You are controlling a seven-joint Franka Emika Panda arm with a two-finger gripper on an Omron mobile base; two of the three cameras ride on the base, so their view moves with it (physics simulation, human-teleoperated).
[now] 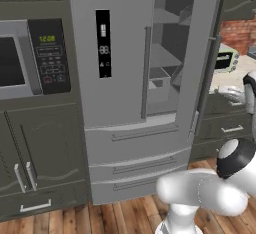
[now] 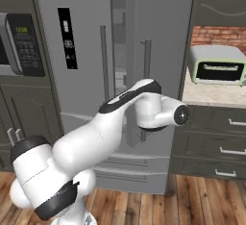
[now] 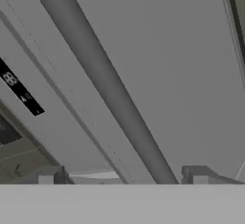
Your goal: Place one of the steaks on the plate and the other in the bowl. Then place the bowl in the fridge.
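While my arm reaches toward the fridge (image 1: 125, 53), my end effector (image 3: 122, 177) sits right up against the right door's long handle (image 3: 110, 89), fingers spread apart on either side of it, not clamped on anything. That right door (image 1: 200, 53) is swung partway open, with shelves (image 1: 162, 58) visible in the gap beside it. Left of the fridge there's the microwave (image 1: 30, 58), and right of it a toaster oven (image 2: 216, 65) on the counter (image 2: 211, 94).
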